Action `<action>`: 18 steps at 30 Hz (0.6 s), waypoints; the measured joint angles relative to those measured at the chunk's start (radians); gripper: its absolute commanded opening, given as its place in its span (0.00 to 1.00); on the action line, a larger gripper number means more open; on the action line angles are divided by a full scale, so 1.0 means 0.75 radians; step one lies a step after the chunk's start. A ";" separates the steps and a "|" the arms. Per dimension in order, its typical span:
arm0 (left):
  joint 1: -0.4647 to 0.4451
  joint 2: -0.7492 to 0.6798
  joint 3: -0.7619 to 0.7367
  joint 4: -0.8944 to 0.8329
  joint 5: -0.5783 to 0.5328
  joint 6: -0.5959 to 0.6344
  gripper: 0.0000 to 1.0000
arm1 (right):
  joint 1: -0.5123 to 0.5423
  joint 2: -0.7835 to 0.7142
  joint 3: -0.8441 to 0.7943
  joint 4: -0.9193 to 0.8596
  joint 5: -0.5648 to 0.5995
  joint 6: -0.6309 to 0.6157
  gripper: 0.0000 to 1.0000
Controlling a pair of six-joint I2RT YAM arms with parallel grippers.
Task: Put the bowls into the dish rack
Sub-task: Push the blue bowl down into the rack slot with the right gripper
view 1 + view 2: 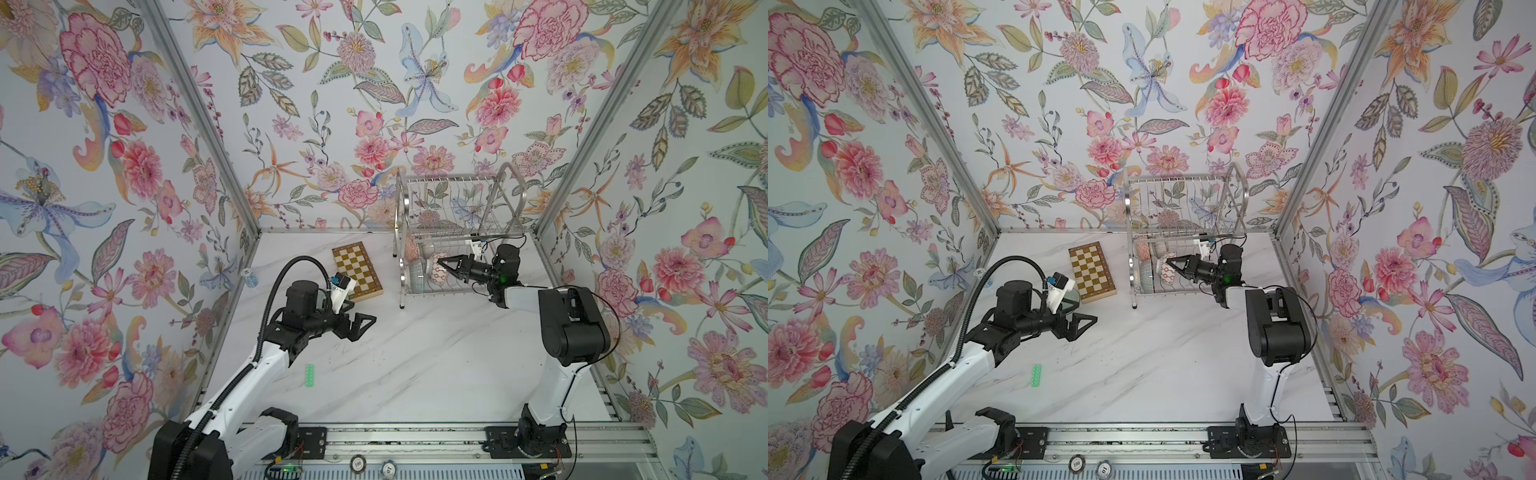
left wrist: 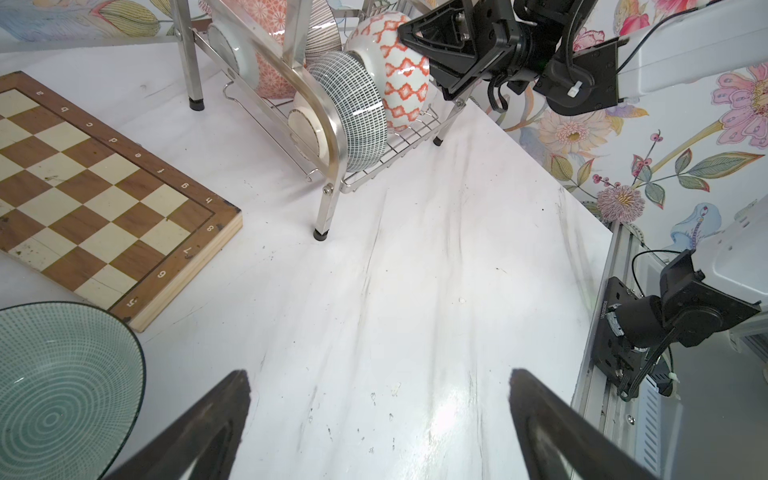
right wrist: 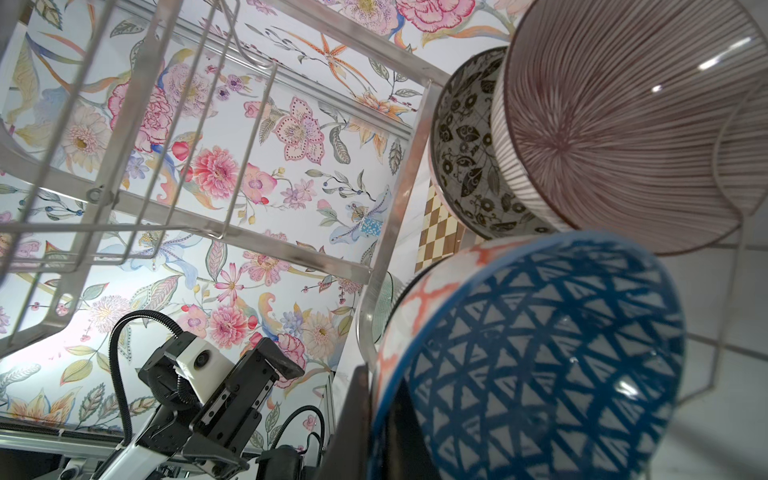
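Left wrist view: four bowls (image 2: 353,112) in dish rack (image 2: 332,137), fifth bowl (image 2: 62,395) on bench (image 2: 415,270); right jaws grip red-latticed bowl (image 2: 403,79), left jaws open

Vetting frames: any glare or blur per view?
Left wrist view: glare patch on the tabletop, left claw out of focus. Right wrist view: blue triangle bowl blurred up close, specular spots on the pinkish bowl. Both top views: evenly lit, dish rack wires fade into the wallpaper.
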 measured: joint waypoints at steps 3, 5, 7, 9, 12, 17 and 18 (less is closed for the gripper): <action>-0.003 0.006 0.000 -0.008 -0.001 0.000 0.99 | 0.000 0.011 0.003 -0.021 -0.014 -0.004 0.00; -0.007 0.008 0.000 -0.007 -0.002 0.000 0.99 | 0.000 0.011 0.014 -0.028 -0.022 -0.005 0.00; -0.008 0.008 0.000 -0.007 -0.002 0.001 0.99 | 0.001 0.015 0.028 -0.033 -0.029 -0.005 0.00; -0.009 0.010 0.000 -0.008 -0.008 0.001 0.99 | 0.001 0.025 0.043 -0.033 -0.037 -0.009 0.00; -0.009 0.011 0.000 -0.008 -0.021 0.004 0.99 | 0.001 0.045 0.057 -0.039 -0.047 -0.011 0.00; -0.014 0.012 0.000 -0.008 -0.025 0.005 0.99 | 0.002 0.053 0.070 -0.045 -0.057 -0.023 0.00; -0.016 0.012 0.000 -0.009 -0.025 0.005 0.99 | 0.002 0.053 0.070 -0.049 -0.057 -0.030 0.00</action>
